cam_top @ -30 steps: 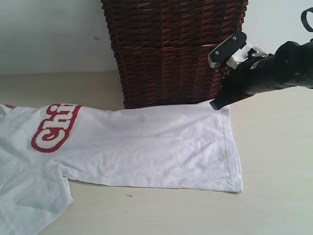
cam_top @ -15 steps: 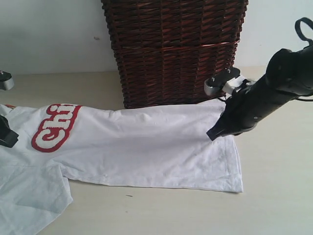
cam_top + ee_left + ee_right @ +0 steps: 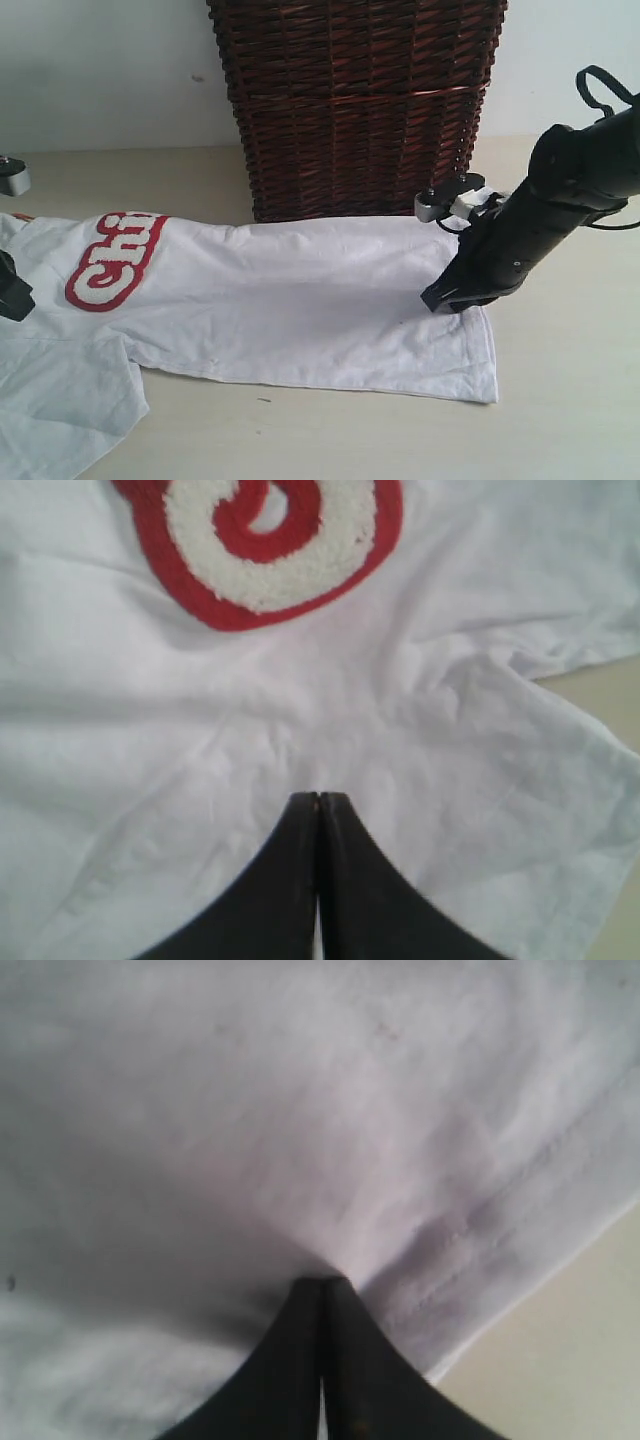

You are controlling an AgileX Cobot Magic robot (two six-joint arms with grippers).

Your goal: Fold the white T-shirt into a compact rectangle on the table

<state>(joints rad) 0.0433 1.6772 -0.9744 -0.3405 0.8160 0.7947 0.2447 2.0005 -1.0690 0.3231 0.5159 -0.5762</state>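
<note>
- The shirt (image 3: 300, 300) is lying flat on the table (image 3: 560, 400), with its far edge sitting right by the basket (image 3: 360, 110).
- Bare table is showing in front and on the right.
- One shirt, one basket and two claws are showing.
- The right claw (image 3: 437, 299) is pinching cloth near the hem, jaws together.
- The left claw (image 3: 318, 798) is pinching cloth beside the red patch (image 3: 260, 550), jaws together.
- The shirt is looking soft and wrinkly, the basket woven and brown, the letters fuzzy.

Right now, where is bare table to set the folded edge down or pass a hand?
In the exterior view, bare table right of the white T-shirt hem, beyond the right pincer; a strip below the shirt; another left of the basket. Crowded where shirt meets basket.
</note>
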